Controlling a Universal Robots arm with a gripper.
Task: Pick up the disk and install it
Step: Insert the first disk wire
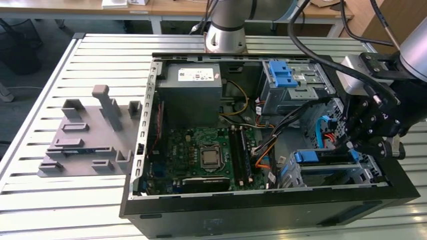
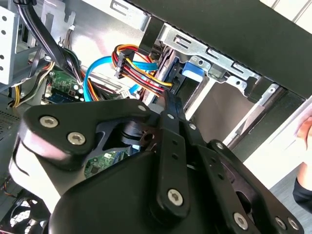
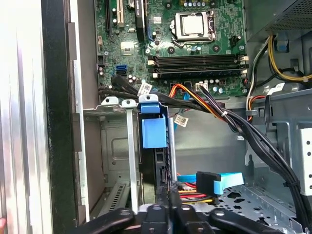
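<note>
On the exterior view's left, a grey moulded fixture (image 1: 83, 142) sits on the slatted metal table (image 1: 67, 210), clear of the open black computer case (image 1: 267, 212). Inside the case come the grey power supply box (image 1: 190, 85) with its small white sticker, then the green motherboard (image 1: 193, 145) below it, then the upper drive cage with a blue latch (image 1: 281, 75). Further right, in the case's near corner, the disk (image 1: 325, 156) stands on edge in the lower metal cage, with the blue of its carrier showing above the bars. In the first wrist view its blue tab (image 3: 152, 132) sits between the cage's upright rails. My claw (image 1: 363, 137) hangs over that corner, at the exterior view's right. In both wrist views my claw (image 3: 170, 197) (image 2: 168, 100) is narrow, fingers drawn together to a point with no gap that I can see. The tips are right at the disk's (image 2: 192, 68) cabled end, beside the red, orange and yellow wire bundle (image 2: 141, 73) and a flat blue cable (image 3: 219, 180). Whether the tips pinch the disk's edge or only touch it, I cannot tell.
</note>
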